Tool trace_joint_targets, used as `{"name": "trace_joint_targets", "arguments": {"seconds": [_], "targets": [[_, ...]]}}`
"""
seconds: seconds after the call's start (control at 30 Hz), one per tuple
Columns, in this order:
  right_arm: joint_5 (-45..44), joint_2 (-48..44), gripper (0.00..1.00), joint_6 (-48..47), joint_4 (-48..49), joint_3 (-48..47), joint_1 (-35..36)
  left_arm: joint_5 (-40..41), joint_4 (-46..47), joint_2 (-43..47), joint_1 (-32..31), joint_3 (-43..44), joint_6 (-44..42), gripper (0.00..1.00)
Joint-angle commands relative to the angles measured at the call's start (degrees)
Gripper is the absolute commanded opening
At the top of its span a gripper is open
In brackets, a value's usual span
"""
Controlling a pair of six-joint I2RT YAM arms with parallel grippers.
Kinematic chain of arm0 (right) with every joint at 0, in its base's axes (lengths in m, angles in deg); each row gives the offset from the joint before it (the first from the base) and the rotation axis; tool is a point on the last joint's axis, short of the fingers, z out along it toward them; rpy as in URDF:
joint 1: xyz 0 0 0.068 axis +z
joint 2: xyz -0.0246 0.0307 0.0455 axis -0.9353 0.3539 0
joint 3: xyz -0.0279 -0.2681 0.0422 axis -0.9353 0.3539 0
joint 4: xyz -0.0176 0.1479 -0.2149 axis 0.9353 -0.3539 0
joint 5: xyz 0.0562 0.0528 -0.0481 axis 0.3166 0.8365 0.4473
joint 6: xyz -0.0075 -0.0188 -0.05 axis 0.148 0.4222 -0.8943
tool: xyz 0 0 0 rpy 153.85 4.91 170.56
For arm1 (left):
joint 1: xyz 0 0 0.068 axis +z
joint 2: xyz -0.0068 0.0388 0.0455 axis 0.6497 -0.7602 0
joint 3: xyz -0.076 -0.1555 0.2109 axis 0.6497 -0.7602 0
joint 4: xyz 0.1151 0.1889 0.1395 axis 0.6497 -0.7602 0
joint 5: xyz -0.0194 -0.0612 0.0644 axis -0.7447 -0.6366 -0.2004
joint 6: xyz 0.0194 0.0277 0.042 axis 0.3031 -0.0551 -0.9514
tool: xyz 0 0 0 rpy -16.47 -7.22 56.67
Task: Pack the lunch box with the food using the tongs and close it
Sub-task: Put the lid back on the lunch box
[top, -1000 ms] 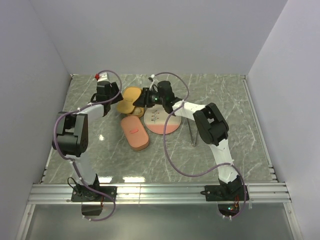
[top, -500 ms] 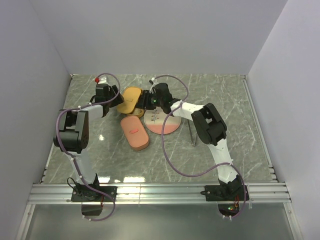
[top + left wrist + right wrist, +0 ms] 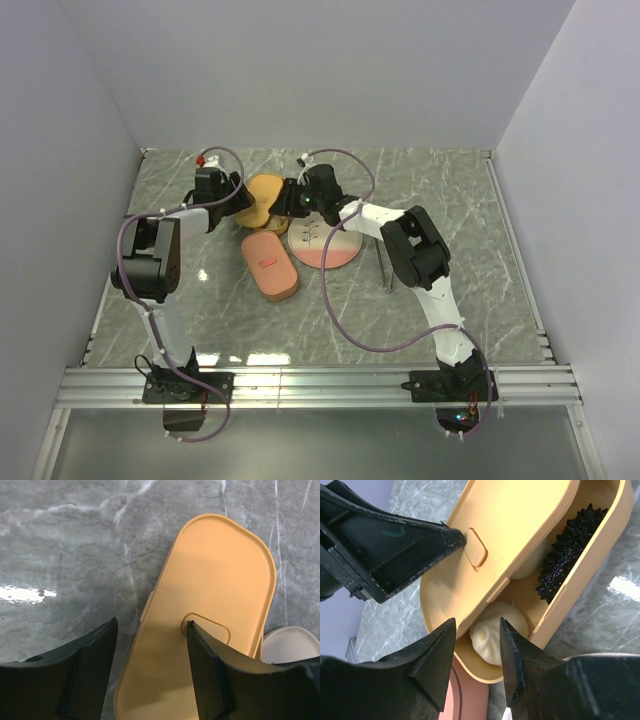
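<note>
Towards the back of the grey marbled bench (image 3: 450, 220), just left of centre, the lunch box (image 3: 575, 577) is a smooth yellow-orange plastic tub, oblong with rounded ends. Its matching lid (image 3: 220, 580) lies askew on top, flat and matte with a small rounded-rectangle tab pressed into it, and the near end of the box is uncovered.

In that gap there's a soft-looking round beige ball (image 3: 492, 635), a second pale ball (image 3: 530, 565) half under the lid, and a dark, spiky piece (image 3: 567, 545) along the wall.

The left gripper (image 3: 151, 625) has its jaws well apart and grips nothing. One dark fingertip (image 3: 192, 630) sits right at the lid's tab and the other hangs over the bench.

The right gripper (image 3: 477, 622) hovers over the open end with its jaws about half open and nothing in them.

The thin grey metal tongs (image 3: 386, 265) lie flat on the bench, just right of the round cream-and-pink plate (image 3: 325, 245). A salmon-pink oblong tray (image 3: 270, 265) sits in front of the box.

Against a second ago, the left arm's elbow has swung slightly inward and the right wrist has nudged closer. The yellow shape looks more compact from above, and both jaws are spread as before.
</note>
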Motion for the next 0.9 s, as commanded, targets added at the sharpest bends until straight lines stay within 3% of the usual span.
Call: {"name": "trace_joint_targets", "arguments": {"seconds": [0.0, 0.87], "targets": [[-1.1, 0.6, 0.48, 0.5, 1.4, -2.5, 0.4, -1.8, -0.5, 0.0, -1.2, 1.7, 0.6, 0.63], [-0.5, -1.2, 0.45, 1.7, 5.1, -0.5, -2.0, 0.3, -4.2, 3.5, -6.1, 1.0, -0.2, 0.62]]}}
